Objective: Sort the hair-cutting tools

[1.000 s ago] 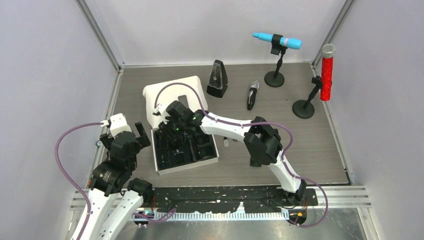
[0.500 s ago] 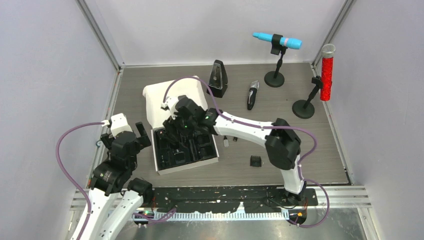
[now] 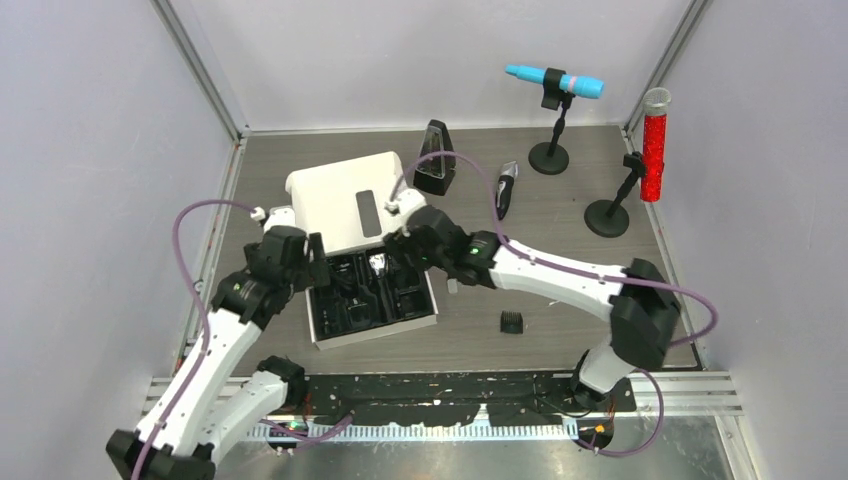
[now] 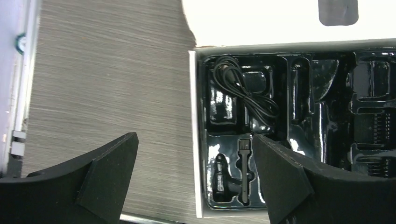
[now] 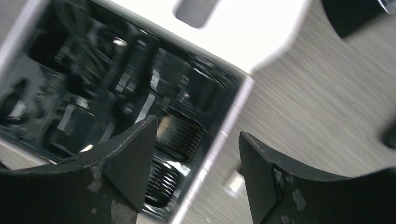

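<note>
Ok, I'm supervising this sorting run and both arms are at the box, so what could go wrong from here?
Both the left tool and the right tool hang open at the box, close together, so they might collide. The comb guard lies loose on the table close to the right arm; a sweep could knock it. The clipper lies near the metronome, which a reach may topple.

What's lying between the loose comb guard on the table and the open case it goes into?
Nothing visible. Only bare table separates the comb guard from the case's right edge. A small pale piece lies beside that edge, farther back and off the direct line.
</note>
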{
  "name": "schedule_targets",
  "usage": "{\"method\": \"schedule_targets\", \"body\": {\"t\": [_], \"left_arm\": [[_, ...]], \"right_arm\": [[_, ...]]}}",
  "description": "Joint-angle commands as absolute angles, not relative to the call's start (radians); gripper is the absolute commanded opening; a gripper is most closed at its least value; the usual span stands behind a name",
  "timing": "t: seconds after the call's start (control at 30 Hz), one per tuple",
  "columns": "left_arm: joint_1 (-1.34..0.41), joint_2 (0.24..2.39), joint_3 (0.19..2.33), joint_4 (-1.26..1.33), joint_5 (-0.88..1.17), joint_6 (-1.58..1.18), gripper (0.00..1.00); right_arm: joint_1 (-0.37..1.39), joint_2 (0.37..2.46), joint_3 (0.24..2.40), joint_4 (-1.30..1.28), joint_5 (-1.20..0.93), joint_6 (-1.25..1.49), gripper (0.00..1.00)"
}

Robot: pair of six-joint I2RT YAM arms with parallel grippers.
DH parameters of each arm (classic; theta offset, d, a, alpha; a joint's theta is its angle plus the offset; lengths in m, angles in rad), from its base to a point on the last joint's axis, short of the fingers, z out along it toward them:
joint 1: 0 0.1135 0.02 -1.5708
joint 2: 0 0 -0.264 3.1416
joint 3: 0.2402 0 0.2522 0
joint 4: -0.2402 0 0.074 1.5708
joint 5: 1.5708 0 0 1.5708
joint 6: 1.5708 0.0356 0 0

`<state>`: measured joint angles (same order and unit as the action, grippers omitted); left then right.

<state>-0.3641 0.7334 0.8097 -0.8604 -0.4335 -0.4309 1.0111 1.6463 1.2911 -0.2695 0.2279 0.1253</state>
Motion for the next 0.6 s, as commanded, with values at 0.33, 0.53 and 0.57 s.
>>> {"method": "schedule_targets", "body": {"t": [0.33, 0.53, 0.57], "left_arm": [[-0.357, 1.046, 0.873, -0.687, -0.370, -0.695, 0.62], [-0.357, 1.137, 0.848, -0.634, -0.402, -0.785, 0.45], [-0.357, 1.151, 0.845, -0.632, -0.410, -0.793, 0.44]], "right_arm": [[0.846, 1.018, 0.737, -0.200, 0.425, 0.251, 0.76], [0.825, 0.876, 0.630, -0.198, 0.465, 0.246, 0.78], [0.819, 0.851, 0.621, -0.201, 0.469, 0.241, 0.78]]}}
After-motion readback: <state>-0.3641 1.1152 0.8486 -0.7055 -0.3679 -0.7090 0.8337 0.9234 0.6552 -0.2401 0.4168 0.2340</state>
